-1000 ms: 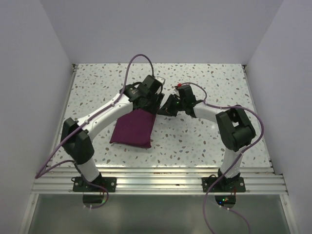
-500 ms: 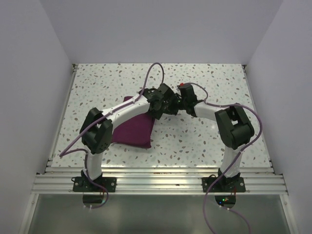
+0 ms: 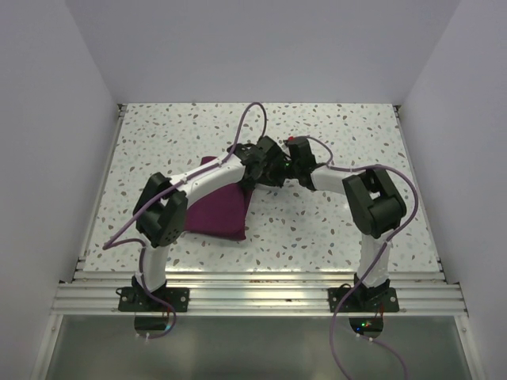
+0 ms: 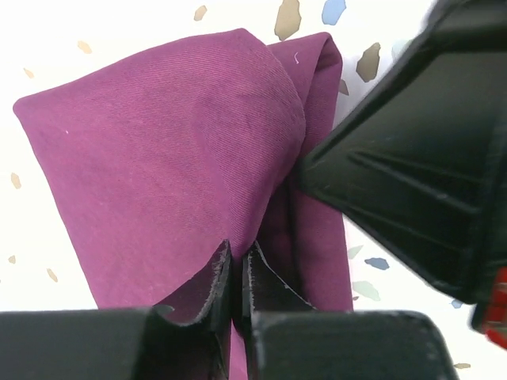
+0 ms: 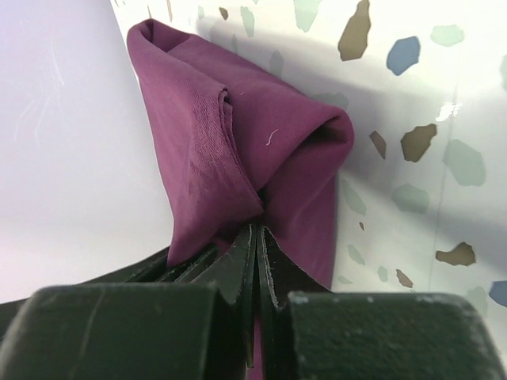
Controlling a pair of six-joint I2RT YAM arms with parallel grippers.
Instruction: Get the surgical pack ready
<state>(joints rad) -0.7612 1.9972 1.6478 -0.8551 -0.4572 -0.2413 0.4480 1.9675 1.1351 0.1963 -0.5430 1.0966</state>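
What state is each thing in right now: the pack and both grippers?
surgical pack: folded bundle lying on the table, far corner bunched up where the grippers meet.
left gripper: shut on a fold of the pack.
right gripper: shut on a fold of the pack.

folded maroon surgical pack [image 3: 215,207] on table, far corner lifted.
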